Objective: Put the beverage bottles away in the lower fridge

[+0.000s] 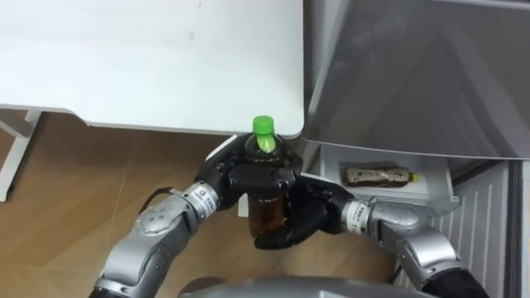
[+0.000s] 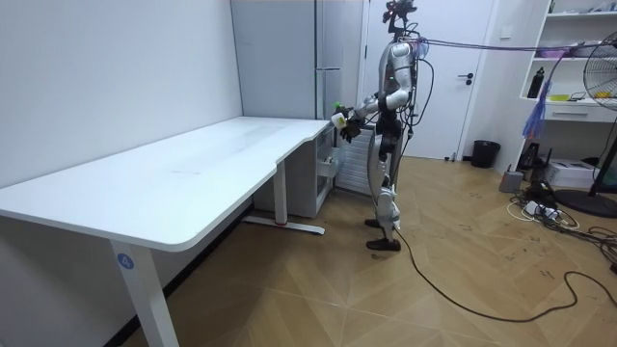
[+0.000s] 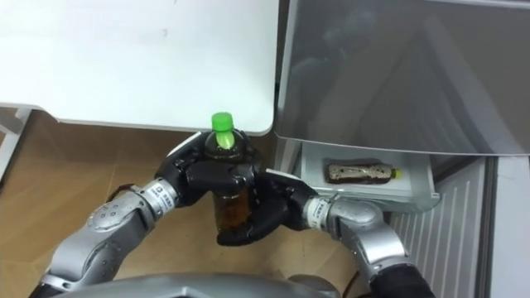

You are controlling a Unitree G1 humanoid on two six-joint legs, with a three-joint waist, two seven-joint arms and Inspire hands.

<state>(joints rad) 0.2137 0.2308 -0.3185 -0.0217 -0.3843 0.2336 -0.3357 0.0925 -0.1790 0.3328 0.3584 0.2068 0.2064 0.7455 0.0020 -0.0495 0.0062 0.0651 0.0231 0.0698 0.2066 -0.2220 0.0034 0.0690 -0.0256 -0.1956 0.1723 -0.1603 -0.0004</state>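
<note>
Brown, green-capped bottle (image 1: 267, 194) upright, clasped between both hands.

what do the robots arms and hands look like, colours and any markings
Both arms are cased in rounded silver-grey metallic shells, built in segments with round joint caps: left arm, right arm. Each wrist carries a white band with small dark print. The left hand and right hand are black, with chunky, slightly glossy fingers.
</note>
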